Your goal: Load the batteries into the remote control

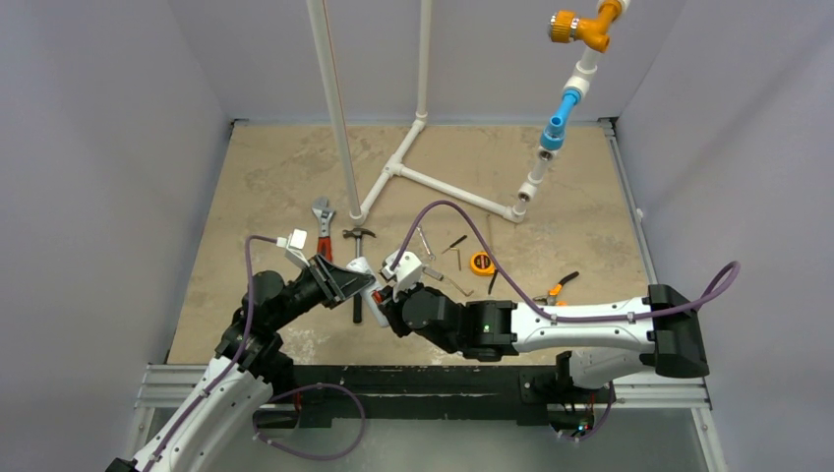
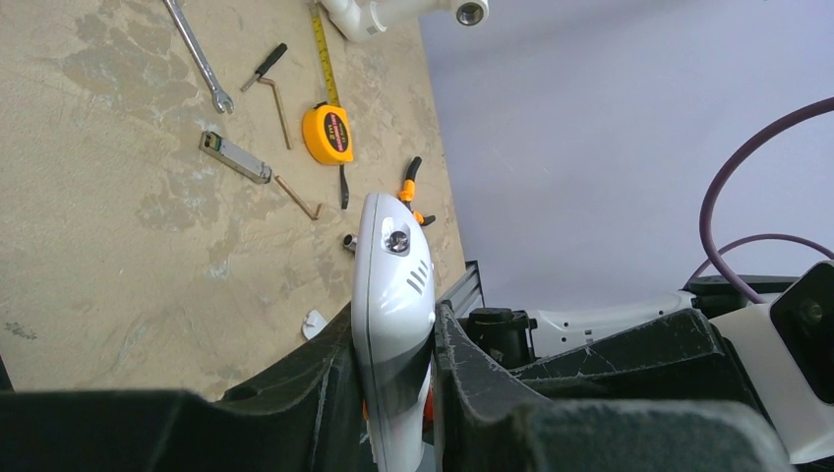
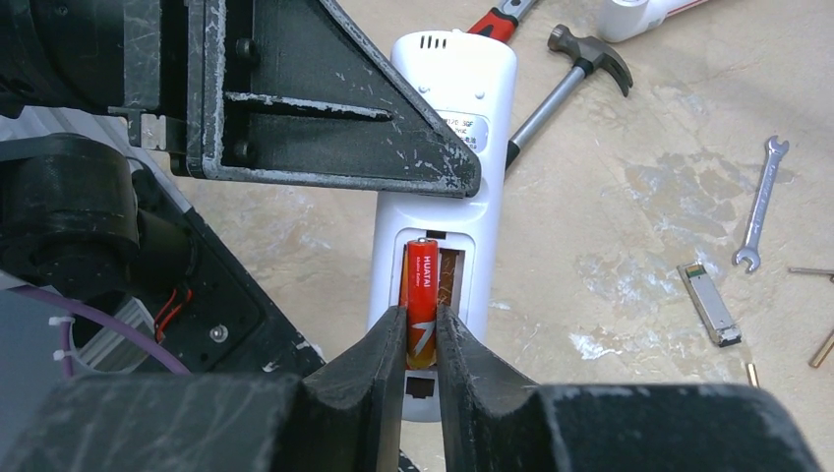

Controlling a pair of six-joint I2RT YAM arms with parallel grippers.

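Observation:
The remote control is held off the table, back side up, with its recess open. My left gripper is shut on the front and back of the remote control, near the middle of the table. One of the batteries, orange-red, lies lengthwise in the left slot of the recess. My right gripper has both fingers against this battery's lower half. The slot beside it shows bare brown metal. In the top view my right gripper meets the left gripper at the remote.
A hammer, a red-handled wrench, an orange tape measure, pliers, a spanner and small bits lie round the middle. A white pipe frame stands behind. A small white cover piece lies below the remote.

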